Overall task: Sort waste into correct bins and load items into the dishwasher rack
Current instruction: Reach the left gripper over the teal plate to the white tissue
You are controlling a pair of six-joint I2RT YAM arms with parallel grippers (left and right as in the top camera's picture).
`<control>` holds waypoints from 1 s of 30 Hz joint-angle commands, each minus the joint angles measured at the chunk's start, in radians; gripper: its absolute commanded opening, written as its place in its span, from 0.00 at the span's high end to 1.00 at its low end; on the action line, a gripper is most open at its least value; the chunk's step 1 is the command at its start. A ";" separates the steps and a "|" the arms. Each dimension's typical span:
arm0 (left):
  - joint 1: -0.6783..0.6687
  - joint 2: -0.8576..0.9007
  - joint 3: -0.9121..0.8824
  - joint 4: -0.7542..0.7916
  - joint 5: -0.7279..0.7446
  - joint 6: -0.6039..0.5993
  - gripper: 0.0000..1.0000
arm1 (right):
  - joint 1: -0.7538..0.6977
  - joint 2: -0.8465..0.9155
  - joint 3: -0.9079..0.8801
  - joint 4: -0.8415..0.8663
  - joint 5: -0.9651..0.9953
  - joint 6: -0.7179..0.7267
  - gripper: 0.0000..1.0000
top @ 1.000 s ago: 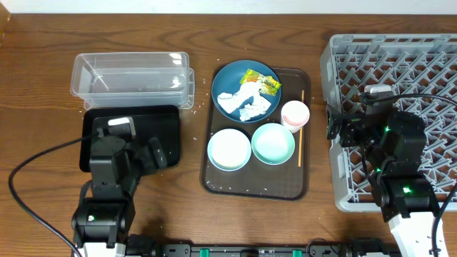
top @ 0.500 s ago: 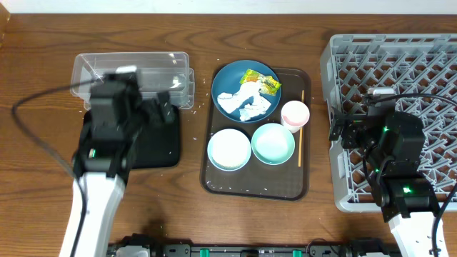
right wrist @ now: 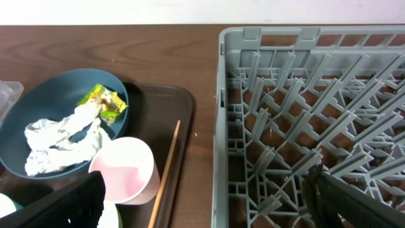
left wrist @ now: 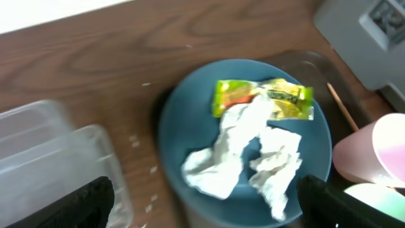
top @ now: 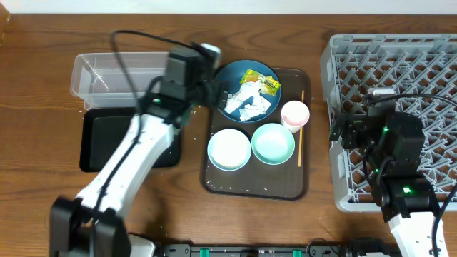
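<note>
A dark-blue plate (top: 227,77) at the back of the brown serving tray holds crumpled white napkins (top: 246,103) and a yellow-green wrapper (top: 260,82). In the left wrist view the napkins (left wrist: 237,152) and wrapper (left wrist: 262,95) lie on the plate (left wrist: 183,126). My left gripper (top: 213,93) (left wrist: 209,212) is open and empty at the plate's left rim. A pink cup (top: 295,114), two pale mint bowls (top: 229,148) (top: 273,143) and a chopstick (top: 300,128) sit on the tray. My right gripper (top: 343,130) (right wrist: 209,212) is open and empty over the left edge of the grey rack (top: 400,64).
The clear tub (top: 107,75) stands at the back left with the black tray (top: 121,139) in front of it. A few white grains (left wrist: 149,199) lie on the table between tub and plate. The brown serving tray (top: 214,182) sits mid-table.
My left arm has swung from over the black tray, back and to the right, to the blue plate's left rim. The right arm has not moved.
</note>
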 commanded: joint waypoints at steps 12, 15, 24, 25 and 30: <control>-0.093 0.282 0.021 0.199 0.010 0.028 0.05 | 0.001 0.000 0.023 -0.004 0.014 0.014 0.01; -0.093 0.321 0.021 0.206 0.010 0.026 0.05 | 0.001 0.000 0.023 -0.004 0.014 0.014 0.01; -0.093 0.404 0.021 0.209 0.008 -0.018 0.05 | 0.001 0.000 0.023 -0.005 0.014 0.014 0.01; -0.093 0.411 0.021 0.209 0.005 -0.018 0.06 | 0.001 0.000 0.023 -0.005 0.014 0.014 0.01; -0.092 0.430 0.021 0.210 0.005 -0.018 0.36 | 0.001 0.000 0.023 -0.005 0.014 0.014 0.01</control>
